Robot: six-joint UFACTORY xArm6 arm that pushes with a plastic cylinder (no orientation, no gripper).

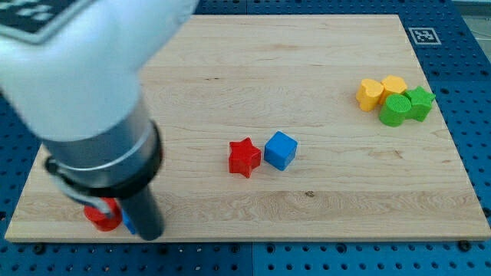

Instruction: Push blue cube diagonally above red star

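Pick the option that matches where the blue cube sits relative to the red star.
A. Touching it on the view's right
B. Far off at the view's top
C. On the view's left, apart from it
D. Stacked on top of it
A: the blue cube sits against the red star on its right side in the view, slightly higher up.

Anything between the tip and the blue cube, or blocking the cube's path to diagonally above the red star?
My tip is at the view's bottom left. The blue cube sits against the red star on its right. Bare board above both; nothing visible blocks.
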